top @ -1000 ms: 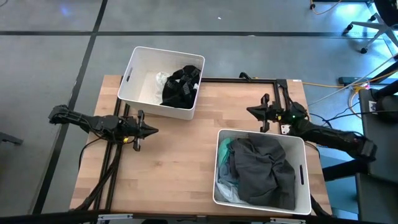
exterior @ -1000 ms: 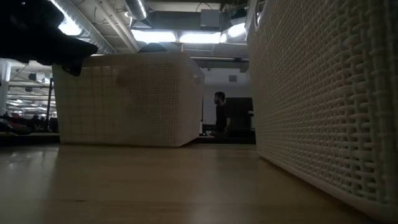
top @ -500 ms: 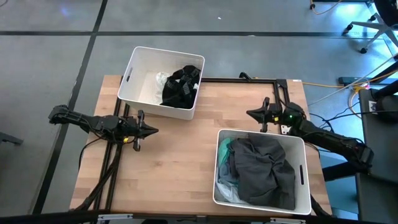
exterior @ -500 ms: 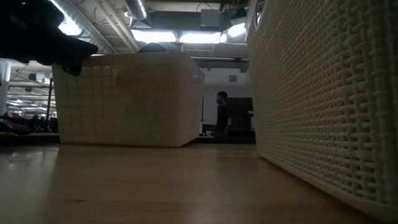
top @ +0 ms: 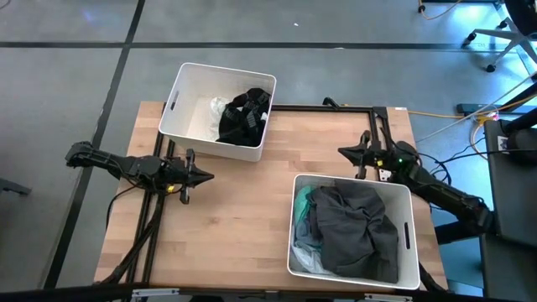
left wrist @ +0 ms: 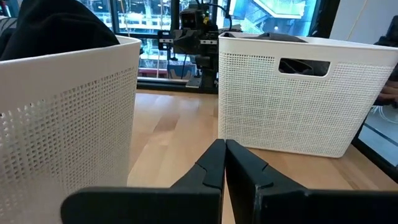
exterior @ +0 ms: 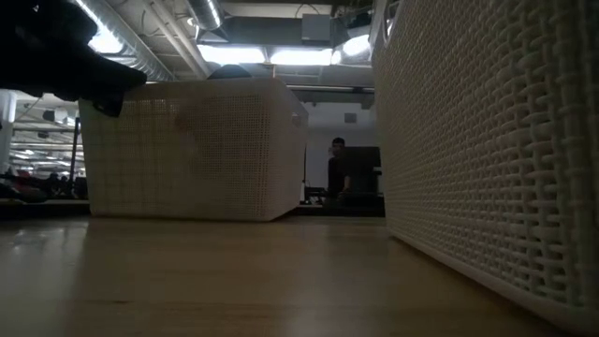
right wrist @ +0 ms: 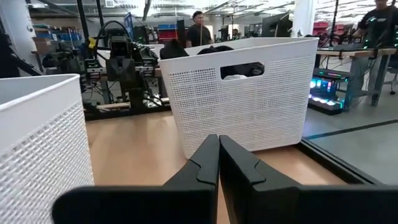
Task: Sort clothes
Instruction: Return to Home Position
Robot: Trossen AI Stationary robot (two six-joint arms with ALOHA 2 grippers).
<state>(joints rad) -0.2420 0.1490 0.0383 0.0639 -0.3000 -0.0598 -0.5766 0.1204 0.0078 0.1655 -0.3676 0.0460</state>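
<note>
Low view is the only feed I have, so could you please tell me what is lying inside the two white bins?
Observer: The far bin holds a heap of black clothes.
Operator: Thank you, and the near one?
Observer: The near bin is filled mostly by a dark grey garment, with teal fabric at one edge.
Operator: Where are the arms?
Observer: The left gripper hangs over the left side of the table, the right gripper just beyond the near bin's far rim; both have jaws shut and hold nothing.
</note>
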